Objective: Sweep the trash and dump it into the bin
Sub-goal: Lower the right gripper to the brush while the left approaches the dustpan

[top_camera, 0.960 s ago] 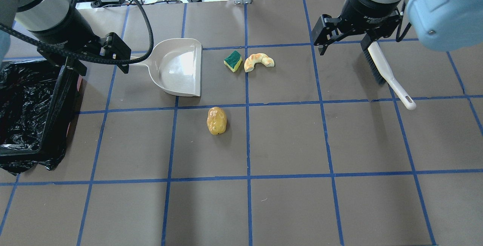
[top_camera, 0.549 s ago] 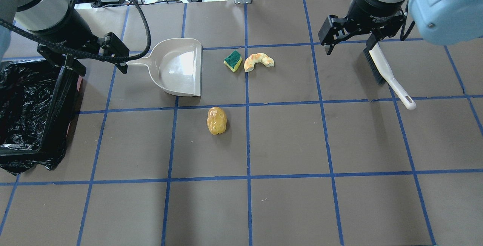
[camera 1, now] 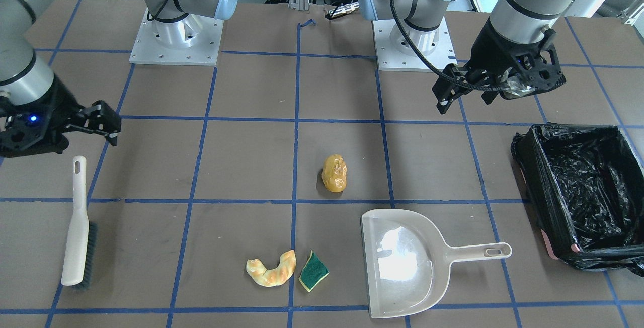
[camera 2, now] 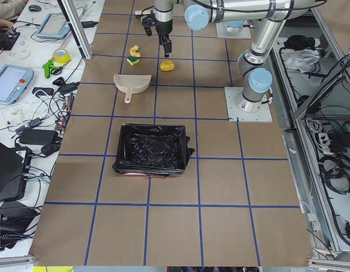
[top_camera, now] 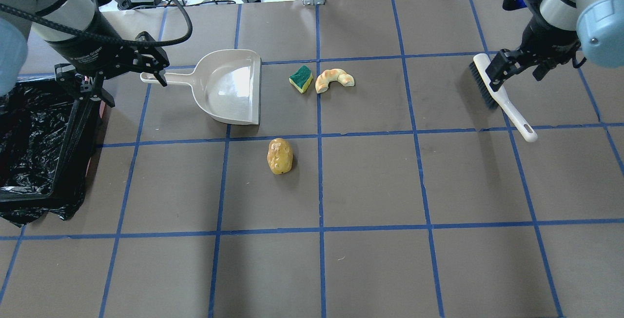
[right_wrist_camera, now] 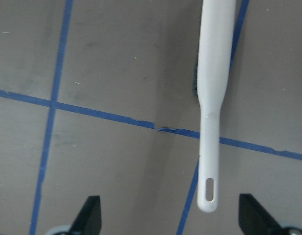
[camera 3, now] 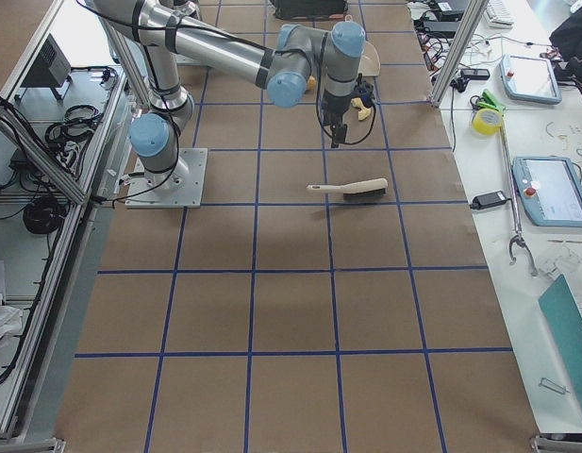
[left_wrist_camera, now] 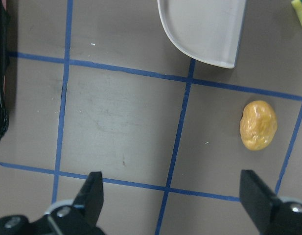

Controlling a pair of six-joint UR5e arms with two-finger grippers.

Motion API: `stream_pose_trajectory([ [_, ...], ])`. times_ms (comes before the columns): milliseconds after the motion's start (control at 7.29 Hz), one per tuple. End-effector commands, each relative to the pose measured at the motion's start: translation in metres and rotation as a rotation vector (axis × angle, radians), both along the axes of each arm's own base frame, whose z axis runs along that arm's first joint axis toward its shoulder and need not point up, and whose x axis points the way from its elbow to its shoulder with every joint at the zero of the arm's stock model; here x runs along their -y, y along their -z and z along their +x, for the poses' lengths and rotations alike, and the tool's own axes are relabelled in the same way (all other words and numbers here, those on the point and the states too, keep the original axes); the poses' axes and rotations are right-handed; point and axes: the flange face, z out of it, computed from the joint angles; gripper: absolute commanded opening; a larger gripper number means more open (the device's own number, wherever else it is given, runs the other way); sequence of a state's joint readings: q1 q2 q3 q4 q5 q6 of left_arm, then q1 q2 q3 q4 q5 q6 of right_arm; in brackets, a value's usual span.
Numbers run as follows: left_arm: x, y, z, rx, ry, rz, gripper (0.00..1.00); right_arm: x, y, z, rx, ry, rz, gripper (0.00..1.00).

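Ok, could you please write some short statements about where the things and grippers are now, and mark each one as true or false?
1. The left gripper and the right gripper are both open. True.
2. The right gripper holds the brush. False: the brush lies free under that gripper, and nothing grips it.
3. The dustpan has nothing in it. True.
4. The potato-like lump is inside the bin. False: it lies outside the bin, near the dustpan.
5. The sponge wedge and the croissant-like piece lie side by side. True.
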State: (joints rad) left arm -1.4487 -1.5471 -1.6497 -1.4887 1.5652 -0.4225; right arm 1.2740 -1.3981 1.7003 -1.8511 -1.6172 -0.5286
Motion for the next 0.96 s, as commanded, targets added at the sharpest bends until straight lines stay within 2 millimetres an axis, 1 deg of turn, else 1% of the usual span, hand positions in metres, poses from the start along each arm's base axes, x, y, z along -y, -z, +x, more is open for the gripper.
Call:
stream_pose_trajectory([
  [0,0.007,0.006,0.004,-0.007,-0.388,-0.014,1.00,0.022,0.067,-0.034,-0.031,-0.052,0.053,1.00],
  [137,0.015,0.015,0.009,-0.008,-0.487,-0.008,1.00,0.025,0.099,-0.040,-0.039,-0.081,0.060,0.98],
  [274,0.038,0.033,0.015,-0.007,-0.579,-0.046,1.00,0.018,0.124,-0.044,-0.045,-0.071,0.093,0.98],
  [412,0.055,0.055,0.029,0.106,-0.736,-0.061,1.00,0.006,0.132,-0.044,-0.056,-0.070,0.124,0.95],
  [549,0.068,0.064,0.033,0.119,-0.764,-0.106,1.00,0.004,0.135,-0.045,-0.060,-0.074,0.133,0.92],
  [686,0.081,0.079,0.036,0.120,-0.778,-0.119,1.00,0.005,0.136,-0.045,-0.060,-0.074,0.134,0.88],
  [823,0.098,0.097,0.037,0.108,-0.836,-0.138,1.00,0.003,0.136,-0.045,-0.058,-0.068,0.136,0.80],
])
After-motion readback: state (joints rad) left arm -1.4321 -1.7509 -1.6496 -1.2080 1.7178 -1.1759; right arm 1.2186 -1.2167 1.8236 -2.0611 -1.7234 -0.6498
